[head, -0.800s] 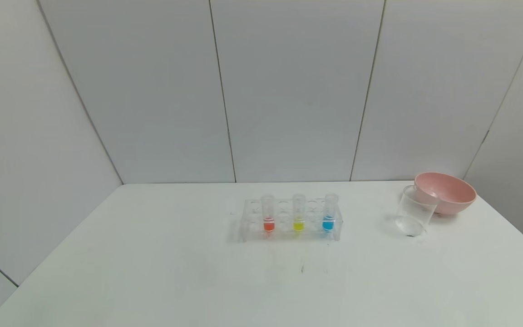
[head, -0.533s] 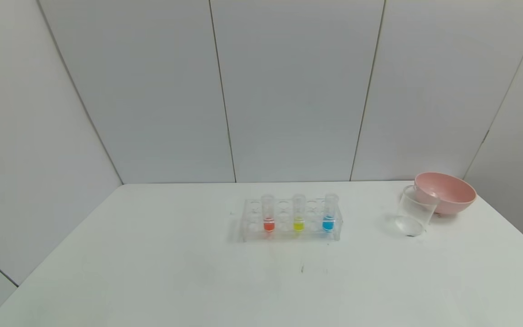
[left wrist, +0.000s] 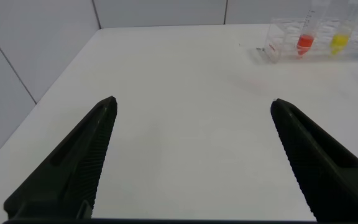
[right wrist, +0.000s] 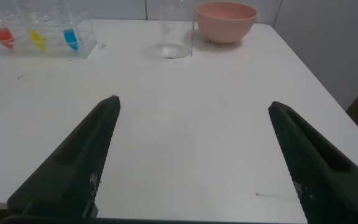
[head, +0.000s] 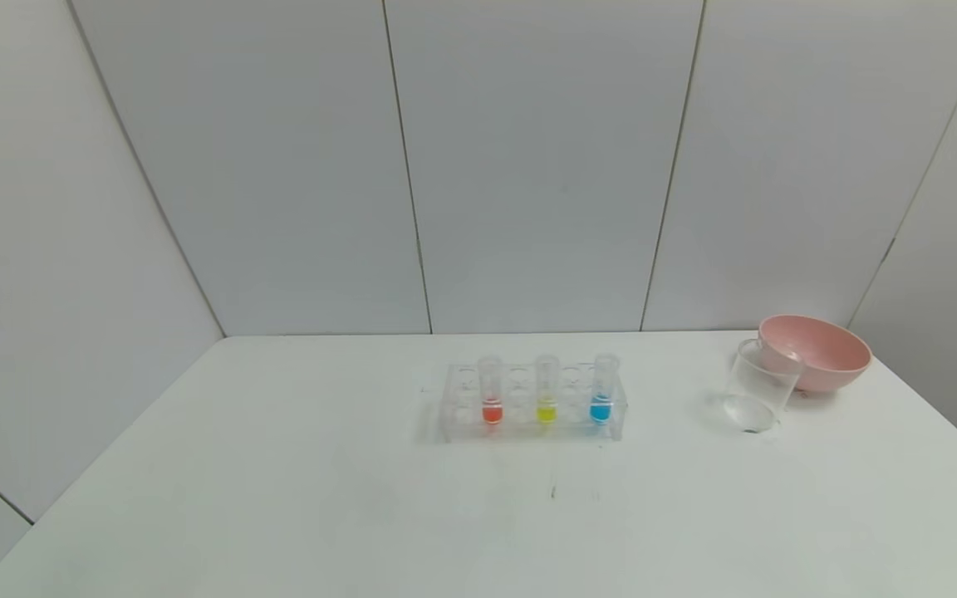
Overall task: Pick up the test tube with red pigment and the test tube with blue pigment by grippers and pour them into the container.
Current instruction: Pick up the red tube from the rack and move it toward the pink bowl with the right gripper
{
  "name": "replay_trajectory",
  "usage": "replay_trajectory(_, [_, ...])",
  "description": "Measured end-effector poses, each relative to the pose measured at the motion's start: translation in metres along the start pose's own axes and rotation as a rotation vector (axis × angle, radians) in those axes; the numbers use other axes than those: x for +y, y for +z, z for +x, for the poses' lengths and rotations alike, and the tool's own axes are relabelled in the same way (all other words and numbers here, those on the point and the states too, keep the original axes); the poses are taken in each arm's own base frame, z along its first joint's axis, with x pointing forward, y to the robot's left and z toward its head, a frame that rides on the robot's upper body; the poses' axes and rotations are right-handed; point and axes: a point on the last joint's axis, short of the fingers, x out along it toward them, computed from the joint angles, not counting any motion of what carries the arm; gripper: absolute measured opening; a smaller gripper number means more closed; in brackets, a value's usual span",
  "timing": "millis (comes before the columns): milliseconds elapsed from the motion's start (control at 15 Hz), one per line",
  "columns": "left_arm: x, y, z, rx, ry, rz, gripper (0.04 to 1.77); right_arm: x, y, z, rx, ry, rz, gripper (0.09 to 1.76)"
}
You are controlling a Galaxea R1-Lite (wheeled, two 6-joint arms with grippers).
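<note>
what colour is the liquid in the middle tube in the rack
Yellow, in the middle tube; clearest in the head view.

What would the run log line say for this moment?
stage: not started | red tube, blue tube: in rack | container: empty | left gripper, right gripper: open

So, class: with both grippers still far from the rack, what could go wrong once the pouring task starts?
1. The yellow tube stands between the red tube and the blue tube; a gripper might knock or grab it.
2. The beaker stands right against the pink bowl, so a pour could land in the bowl.
</note>
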Motion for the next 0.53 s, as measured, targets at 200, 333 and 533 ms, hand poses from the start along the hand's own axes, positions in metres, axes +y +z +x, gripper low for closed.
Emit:
replay_trajectory(200, [0.000, 0.000, 0.000, 0.000, 0.000, 0.000, 1.76, 0.000, 0.000, 0.000, -0.001, 0.001, -0.004, 1.71])
replay_trajectory(333, [0.000, 0.000, 0.000, 0.000, 0.000, 0.000, 1.76, 0.000, 0.001, 0.000, -0.006, 0.000, -0.003, 1.71])
replay_trajectory(533, [0.000, 0.000, 0.000, 0.000, 0.000, 0.000, 1.76, 0.001, 0.014, -0.003, -0.036, 0.027, -0.001, 1.71])
